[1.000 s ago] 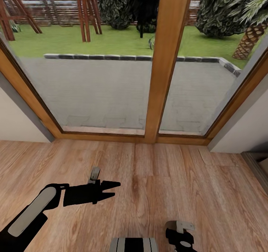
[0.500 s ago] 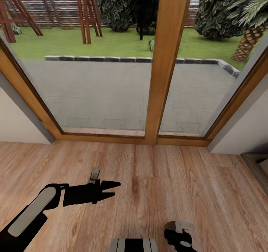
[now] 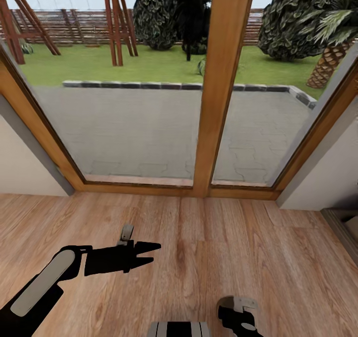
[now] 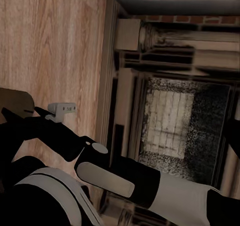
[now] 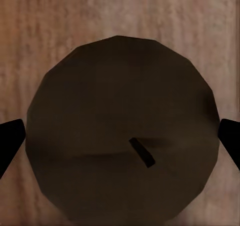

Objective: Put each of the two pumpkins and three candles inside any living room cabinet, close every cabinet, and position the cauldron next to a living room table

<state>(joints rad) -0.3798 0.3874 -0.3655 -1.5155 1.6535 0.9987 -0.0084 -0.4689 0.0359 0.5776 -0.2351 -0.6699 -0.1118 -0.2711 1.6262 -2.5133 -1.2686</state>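
The pumpkins and the cabinet are out of view. My left gripper (image 3: 155, 254) hovers low over the wooden floor (image 3: 199, 257), pointing right, its two black fingers slightly apart with nothing between them. My right gripper (image 3: 239, 318) is at the bottom edge of the head view, pointing down at the floor. In the right wrist view its fingertips (image 5: 11, 138) stand wide apart at the two sides of the picture. Between them I hold a dark brown round shape (image 5: 122, 131) off the floor; I cannot tell what it is.
A tall glass door with a wooden frame (image 3: 219, 93) stands straight ahead, with a paved patio and garden behind it. White walls flank it on both sides. A dark raised edge (image 3: 343, 227) sits at the far right. The left wrist view shows a brick fireplace (image 4: 170, 121).
The whole head view has shifted: the door's bottom rail sits a little lower in the picture. That is the camera moving. Both arms keep their pose.
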